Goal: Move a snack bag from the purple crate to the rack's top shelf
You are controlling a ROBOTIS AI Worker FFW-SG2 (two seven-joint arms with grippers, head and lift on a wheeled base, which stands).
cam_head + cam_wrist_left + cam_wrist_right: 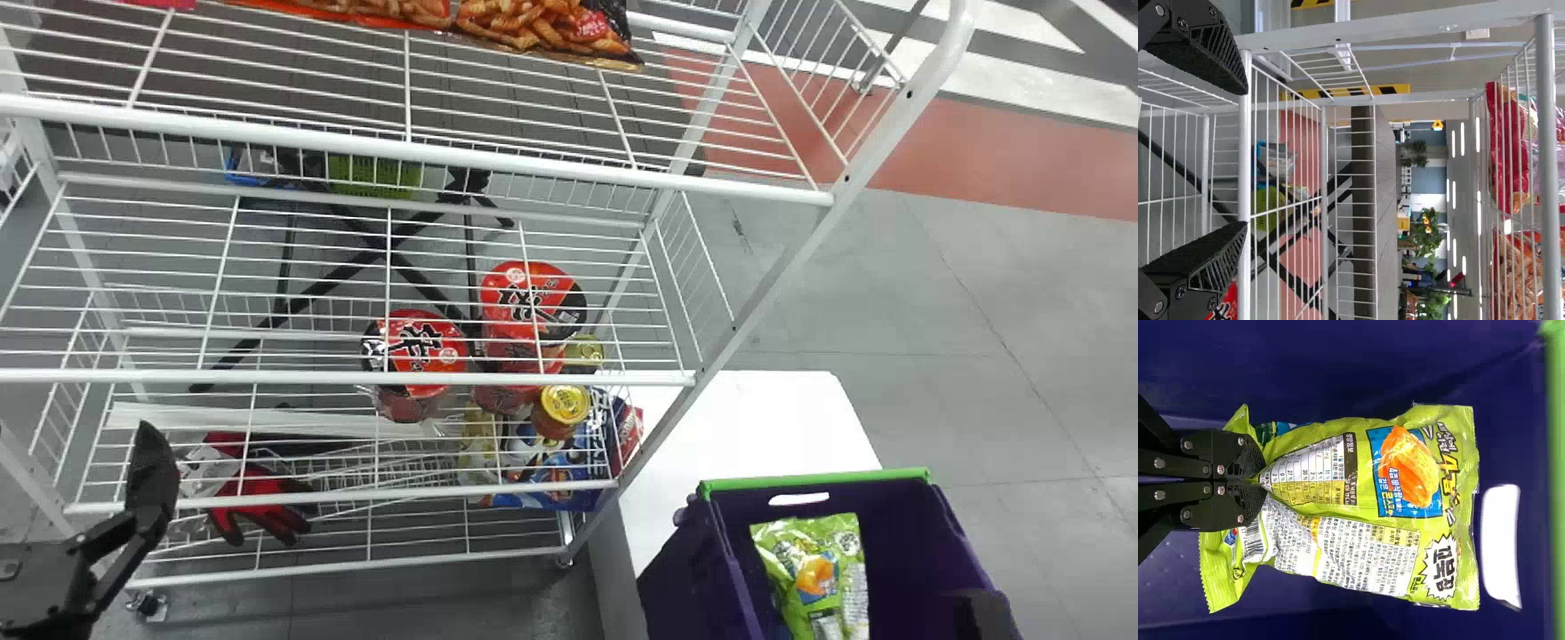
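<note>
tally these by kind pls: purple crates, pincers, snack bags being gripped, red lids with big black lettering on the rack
Purple crate: 1
Left pincer and right pincer: 2
Gripped green snack bag: 1
Red lids with big black lettering: 2
Total: 6

Glossy, crinkled plastic film is noted on the snack bag (pixel 1358 500); smooth plastic is seen on the purple crate (pixel 685 578). Rack (pixel 418 151) is built of smooth, white-coated metal. Floor (pixel 978 311) is finished matt
</note>
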